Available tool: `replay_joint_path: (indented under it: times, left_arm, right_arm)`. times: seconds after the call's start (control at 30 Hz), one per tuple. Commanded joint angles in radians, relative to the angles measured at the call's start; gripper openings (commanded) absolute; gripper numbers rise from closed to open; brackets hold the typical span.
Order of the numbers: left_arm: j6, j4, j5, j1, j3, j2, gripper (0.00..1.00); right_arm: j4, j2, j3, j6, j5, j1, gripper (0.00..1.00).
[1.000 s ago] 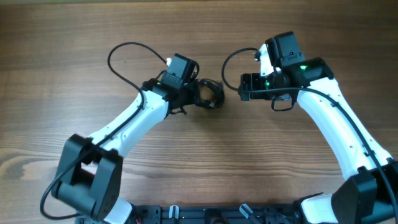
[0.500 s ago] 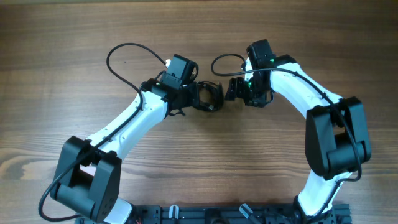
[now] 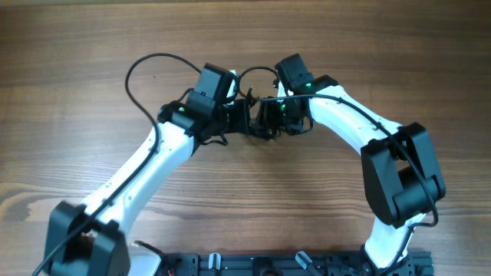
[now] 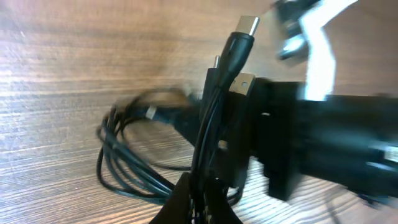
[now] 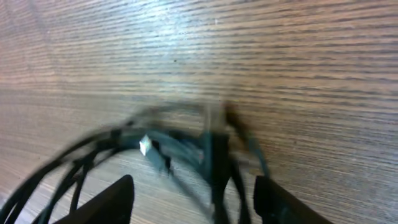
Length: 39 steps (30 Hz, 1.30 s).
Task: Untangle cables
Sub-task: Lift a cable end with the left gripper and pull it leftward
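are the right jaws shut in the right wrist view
No, the right jaws stand wide apart, with the blurred cables hanging from the left gripper between them.

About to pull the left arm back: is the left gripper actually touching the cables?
Touching. The left wrist view shows the cables rising straight out from between the closed fingers of the left gripper, pinched there.

cables [image 4: 127, 171] held up in the left gripper [image 3: 244, 121], right gripper [image 3: 268, 119] just right of them
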Motion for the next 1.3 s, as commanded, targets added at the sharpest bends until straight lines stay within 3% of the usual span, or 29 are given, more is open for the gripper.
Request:
replay_joint_path:
  times: [0.0, 0.27, 0.4, 0.43, 0.47, 0.57, 0.67, 0.87, 0.93, 1.03, 1.17, 1.27]
  left_arm:
    - [0.012, 0.009, -0.069, -0.006, 0.029, -0.107, 0.04]
    - [0.012, 0.006, -0.169, -0.006, 0.029, -0.300, 0.04]
    - [0.012, 0.002, -0.307, -0.006, 0.029, -0.419, 0.04]
    - [0.012, -0.003, -0.349, -0.006, 0.029, -0.446, 0.04]
    - [0.012, -0.007, -0.379, -0.006, 0.029, -0.465, 0.04]
    - [0.013, -0.038, -0.485, -0.006, 0.029, -0.521, 0.05]
    - [0.013, -0.086, -0.567, -0.006, 0.029, -0.536, 0.05]
    - [0.013, -0.145, -0.610, -0.006, 0.029, -0.534, 0.05]
    - [0.013, -0.133, -0.661, -0.006, 0.029, -0.534, 0.06]
    - [0.013, -0.084, -0.742, -0.006, 0.029, -0.537, 0.07]
    - [0.014, 0.046, -0.742, -0.006, 0.029, -0.568, 0.08]
    - [0.016, 0.190, -0.721, -0.006, 0.029, -0.600, 0.07]
  right_arm:
    - [0.000, 0.006, -0.001, 0.052, 0.049, -0.016, 0.61]
    - [-0.041, 0.006, -0.001, 0.053, 0.063, -0.056, 0.58]
    - [-0.072, 0.006, -0.001, 0.071, 0.080, -0.084, 0.61]
    - [-0.073, 0.006, -0.001, 0.036, 0.050, -0.092, 0.65]
    - [-0.055, 0.006, -0.001, -0.077, -0.047, -0.100, 0.66]
    - [-0.062, 0.005, -0.001, -0.443, -0.429, -0.110, 0.83]
    - [-0.079, -0.010, 0.000, -0.576, -0.512, -0.113, 0.98]
    - [-0.071, -0.130, 0.015, -0.579, -0.766, -0.138, 1.00]
    - [-0.082, -0.193, 0.015, -0.574, -0.808, -0.114, 0.89]
    - [-0.062, -0.285, 0.015, -0.578, -0.757, -0.058, 0.87]
    - [-0.045, -0.309, 0.015, -0.467, -0.604, -0.023, 0.91]
    - [-0.043, -0.308, 0.015, -0.500, -0.550, -0.018, 0.91]
